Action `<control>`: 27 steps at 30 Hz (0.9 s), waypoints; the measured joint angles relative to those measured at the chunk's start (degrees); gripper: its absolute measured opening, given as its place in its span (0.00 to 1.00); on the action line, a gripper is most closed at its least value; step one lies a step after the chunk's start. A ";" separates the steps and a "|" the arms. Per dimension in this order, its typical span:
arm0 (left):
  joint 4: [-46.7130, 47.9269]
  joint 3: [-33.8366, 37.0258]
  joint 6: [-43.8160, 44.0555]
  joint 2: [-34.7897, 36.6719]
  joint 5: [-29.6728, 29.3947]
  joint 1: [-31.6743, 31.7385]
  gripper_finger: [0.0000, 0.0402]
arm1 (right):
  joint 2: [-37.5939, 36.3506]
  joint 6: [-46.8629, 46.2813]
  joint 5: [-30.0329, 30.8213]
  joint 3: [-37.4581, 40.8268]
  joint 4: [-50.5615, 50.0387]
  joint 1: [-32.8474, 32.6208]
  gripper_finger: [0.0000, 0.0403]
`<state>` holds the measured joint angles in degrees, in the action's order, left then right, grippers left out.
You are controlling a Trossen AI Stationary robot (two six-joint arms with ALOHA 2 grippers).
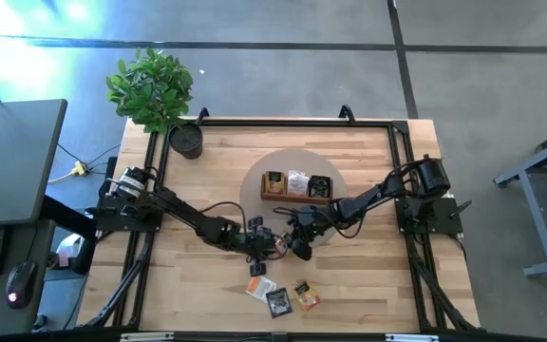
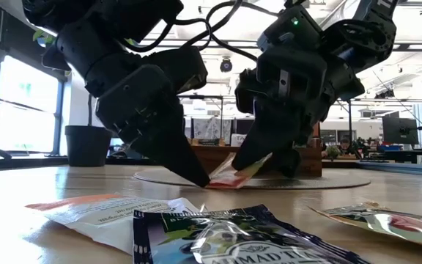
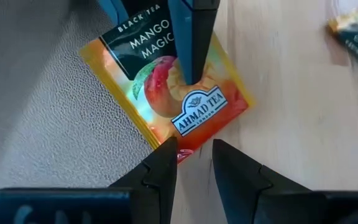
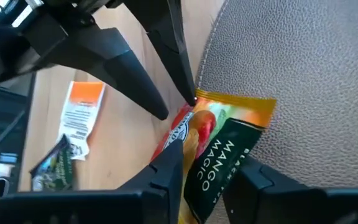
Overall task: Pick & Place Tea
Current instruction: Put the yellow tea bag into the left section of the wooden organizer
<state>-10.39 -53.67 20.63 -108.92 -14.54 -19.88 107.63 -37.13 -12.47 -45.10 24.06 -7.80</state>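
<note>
A yellow-orange mango tea packet (image 3: 166,81) lies slanted at the near edge of the round grey mat (image 1: 254,190), between my two grippers. My left gripper (image 3: 191,165) is part open at the corner nearest it. My right gripper (image 4: 207,180) comes from the other side and is closing on the black-labelled end. In the low view the packet (image 2: 233,174) rises toward my right gripper (image 2: 266,158). The wooden tray (image 1: 297,199) stands on the mat's far half with packets in its compartments. My left gripper has its two fingers apart at the packet's corner (image 3: 183,154). The fingers slant down from the table's left side. That corner sits low, at the mat's edge. My right gripper has the packet's black-labelled end (image 4: 213,158) between its two fingers (image 3: 191,43). They slant down from the table's right side. This end is raised off the mat, so the packet tilts up toward the gripper (image 2: 251,164).
Three loose tea packets lie on the wood near the front edge: a white-and-orange one (image 1: 259,287), a black one (image 1: 278,302) and a yellow one (image 1: 307,296). A potted plant (image 1: 152,87) and a black pot (image 1: 186,140) stand at the far left corner.
</note>
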 joint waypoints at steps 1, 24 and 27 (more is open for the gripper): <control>-0.10 0.00 0.96 0.00 0.35 0.00 0.26 | 0.00 0.92 0.08 0.00 -0.20 0.03 0.21; 10.28 -0.09 10.82 19.95 -5.27 -3.39 0.26 | -20.43 30.78 15.68 -0.07 -11.33 0.83 0.02; 10.95 -0.07 9.15 20.96 -8.38 -4.83 0.26 | -21.86 38.88 30.20 -0.09 -6.65 1.30 0.02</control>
<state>0.56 -53.74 29.78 -87.96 -22.92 -24.71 85.78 1.75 17.73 -45.19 17.41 -6.49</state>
